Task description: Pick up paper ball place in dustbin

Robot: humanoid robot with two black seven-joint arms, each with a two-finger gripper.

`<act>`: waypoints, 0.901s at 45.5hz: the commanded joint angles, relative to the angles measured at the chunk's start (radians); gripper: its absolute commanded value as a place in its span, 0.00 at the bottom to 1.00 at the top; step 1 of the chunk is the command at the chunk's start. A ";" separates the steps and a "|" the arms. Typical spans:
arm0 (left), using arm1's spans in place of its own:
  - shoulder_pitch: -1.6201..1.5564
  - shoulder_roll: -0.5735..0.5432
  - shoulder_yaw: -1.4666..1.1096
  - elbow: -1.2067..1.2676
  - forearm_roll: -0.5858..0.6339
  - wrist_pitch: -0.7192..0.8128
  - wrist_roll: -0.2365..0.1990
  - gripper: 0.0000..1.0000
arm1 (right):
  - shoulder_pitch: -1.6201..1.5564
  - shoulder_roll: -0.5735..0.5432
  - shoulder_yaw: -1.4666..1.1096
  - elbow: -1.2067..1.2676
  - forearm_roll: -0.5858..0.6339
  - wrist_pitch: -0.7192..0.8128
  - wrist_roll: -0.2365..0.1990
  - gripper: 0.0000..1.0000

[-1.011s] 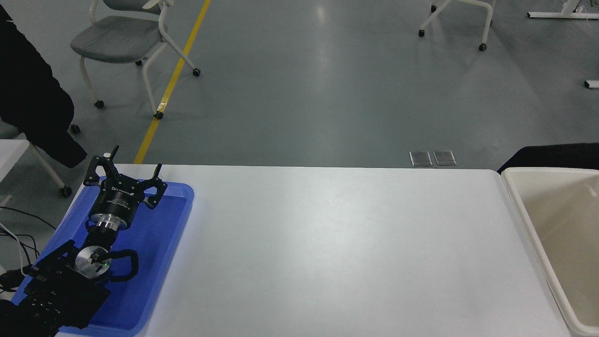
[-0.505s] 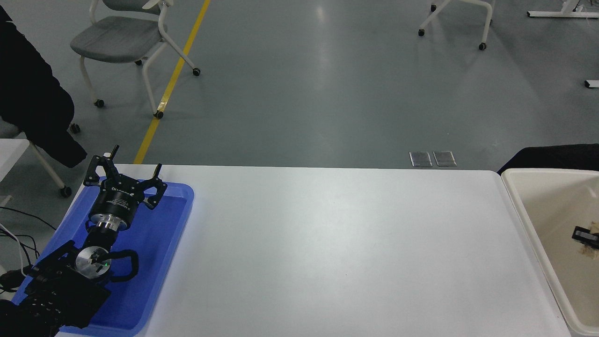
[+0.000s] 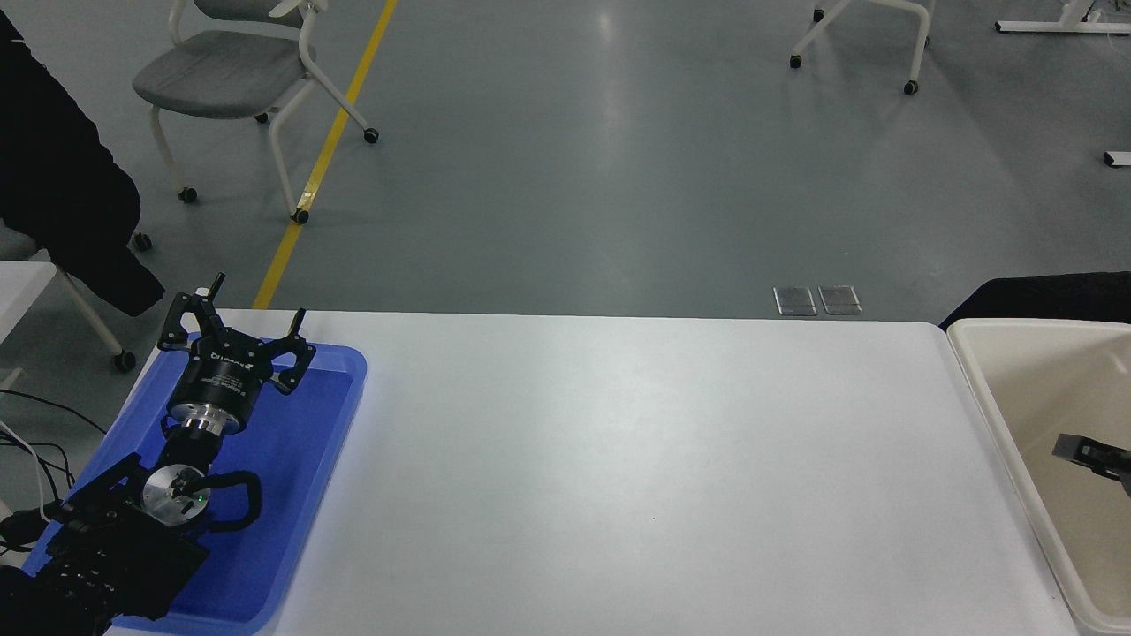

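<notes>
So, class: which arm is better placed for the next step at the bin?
Right. The right gripper hangs over the bin; the left gripper sits open over the blue tray, far off to the left. No paper ball is visible.

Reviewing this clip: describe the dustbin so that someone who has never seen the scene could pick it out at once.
Start at the white table and follow it to its right end. Just past that edge stands the dustbin, cut off by the frame. It is cream-white and deep-walled with a rounded rim, unlike the shallow blue tray on the table's left end.
</notes>
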 commanded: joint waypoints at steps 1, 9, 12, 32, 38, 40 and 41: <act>0.000 0.000 0.000 0.000 0.000 0.000 0.002 1.00 | 0.038 0.001 0.242 0.012 0.086 -0.015 0.003 1.00; 0.000 0.000 0.000 0.000 0.000 0.000 0.002 1.00 | 0.106 -0.001 0.495 0.086 0.376 -0.009 0.003 1.00; 0.001 0.000 0.000 0.000 0.000 0.000 0.002 1.00 | 0.101 -0.022 0.607 0.181 0.500 -0.004 0.005 1.00; 0.000 0.000 0.000 0.000 0.000 0.000 0.002 1.00 | -0.052 0.250 1.031 0.603 0.835 0.000 0.011 1.00; 0.000 0.000 0.000 0.000 0.000 0.000 0.002 1.00 | -0.061 0.310 1.057 0.574 0.867 0.034 0.031 1.00; 0.000 0.000 0.000 0.000 0.000 0.000 0.002 1.00 | -0.063 0.326 1.057 0.554 0.867 0.052 0.040 1.00; 0.000 0.000 0.000 -0.003 0.000 0.000 0.002 1.00 | -0.065 0.335 1.057 0.542 0.867 0.059 0.044 1.00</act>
